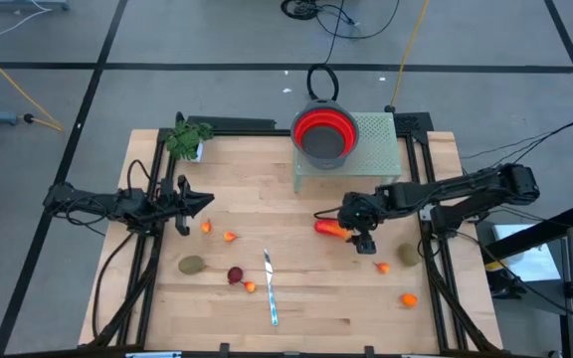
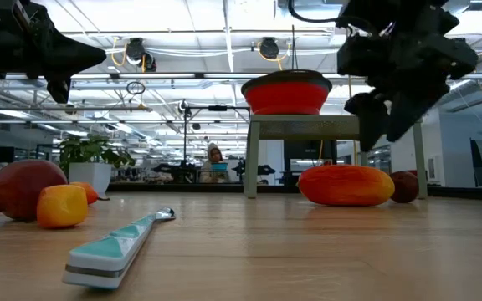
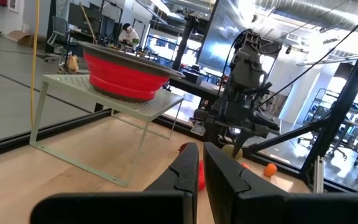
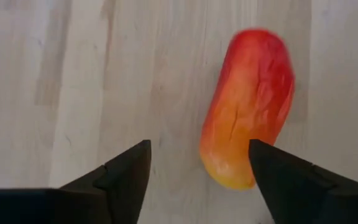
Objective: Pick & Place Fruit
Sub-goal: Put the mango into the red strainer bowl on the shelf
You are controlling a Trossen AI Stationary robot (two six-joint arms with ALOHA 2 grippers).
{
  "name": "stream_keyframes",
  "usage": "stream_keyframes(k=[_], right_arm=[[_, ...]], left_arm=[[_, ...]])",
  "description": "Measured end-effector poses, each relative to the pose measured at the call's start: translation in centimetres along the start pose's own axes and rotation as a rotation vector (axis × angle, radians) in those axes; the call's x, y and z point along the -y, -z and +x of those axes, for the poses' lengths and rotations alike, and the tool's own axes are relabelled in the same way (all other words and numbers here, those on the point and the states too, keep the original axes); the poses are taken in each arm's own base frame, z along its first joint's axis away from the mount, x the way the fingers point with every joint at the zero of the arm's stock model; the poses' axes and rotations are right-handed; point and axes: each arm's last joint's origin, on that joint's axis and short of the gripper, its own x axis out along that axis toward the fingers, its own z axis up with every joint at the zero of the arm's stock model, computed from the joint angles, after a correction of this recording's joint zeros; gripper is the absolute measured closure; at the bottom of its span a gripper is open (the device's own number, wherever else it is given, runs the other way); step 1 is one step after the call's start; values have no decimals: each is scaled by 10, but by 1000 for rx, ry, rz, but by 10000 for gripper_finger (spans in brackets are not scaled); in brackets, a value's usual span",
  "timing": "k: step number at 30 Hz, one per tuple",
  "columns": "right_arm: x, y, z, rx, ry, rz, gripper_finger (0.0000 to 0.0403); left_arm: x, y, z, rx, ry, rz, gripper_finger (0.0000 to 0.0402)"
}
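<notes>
The fruit is scattered over the wooden table. A longer orange-red piece point(image 1: 329, 229) point(image 4: 247, 106) lies on its side right of the middle. My right gripper point(image 1: 354, 231) point(image 4: 197, 149) hangs open just above it, tilted down, with the piece's near end between its fingers, closer to one; in the low view the fingertips point(image 2: 373, 134) stand clear above the piece point(image 2: 346, 184). Small orange bits point(image 1: 230, 237), a dark red ball point(image 1: 235, 274) and a kiwi-like oval point(image 1: 191, 265) lie at the left. My left gripper point(image 1: 205, 202) point(image 3: 199, 152) waits shut at the left, raised and holding nothing.
A red bowl point(image 1: 324, 131) sits on a pale green stand point(image 1: 371, 139) at the far middle. A green plant point(image 1: 187, 139) is at the far left. A slim knife point(image 1: 270, 288) lies near the front. More fruit point(image 1: 407, 256) point(image 1: 409, 298) lies at the right front.
</notes>
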Motion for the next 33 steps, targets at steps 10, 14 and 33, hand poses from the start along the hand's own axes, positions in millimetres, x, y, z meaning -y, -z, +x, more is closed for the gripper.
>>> stream_keyframes(k=[10,14,33], right_arm=[[4,5,5,-1,105,-18,113],[4,1,5,41,105,-22,112],[22,-7,41,33,125,-9,103]], left_arm=[[0,0,0,1,0,-5,378],[0,0,0,2,0,-6,378],[0,0,0,1,1,-1,378]])
